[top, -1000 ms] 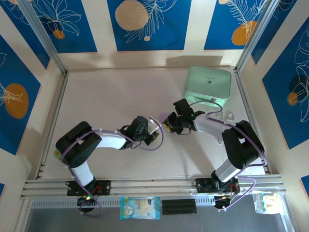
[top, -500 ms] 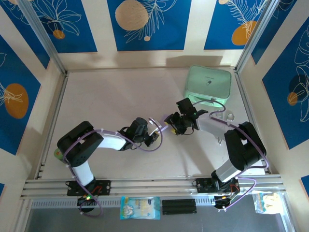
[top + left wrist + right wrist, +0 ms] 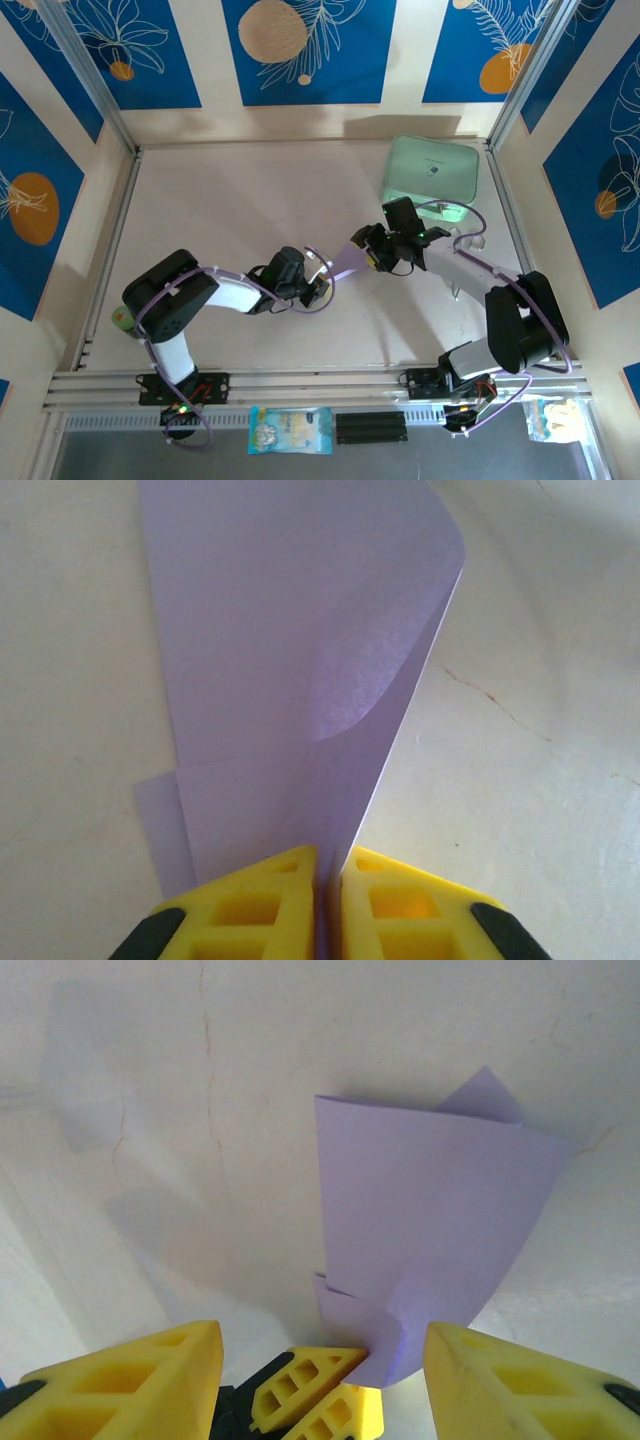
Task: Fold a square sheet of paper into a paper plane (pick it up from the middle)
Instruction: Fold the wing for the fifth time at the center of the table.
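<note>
Left jaws: clenched on the sheet of paper, pinching its near edge at the very tips. The two yellow pads are pressed together with only the paper between them.

Sheet: pale lilac, doubled over on itself. Upper layer rises away from the pinch and curls to a rounded corner at the far end. A second layer's edge shows at lower left. Cannot tell whether the far end touches the desk.

Right jaws: released and spread wide, one on each side of the sheet's lower end, neither touching it. The left arm's yellow tips sit in the gap between them.

From above: the sheet is mid-desk, between the two wrists. Left arm reaches in from the left, right arm from the right.

Mint-green case: far right of the desk, beyond the right arm, apart from the sheet.
</note>
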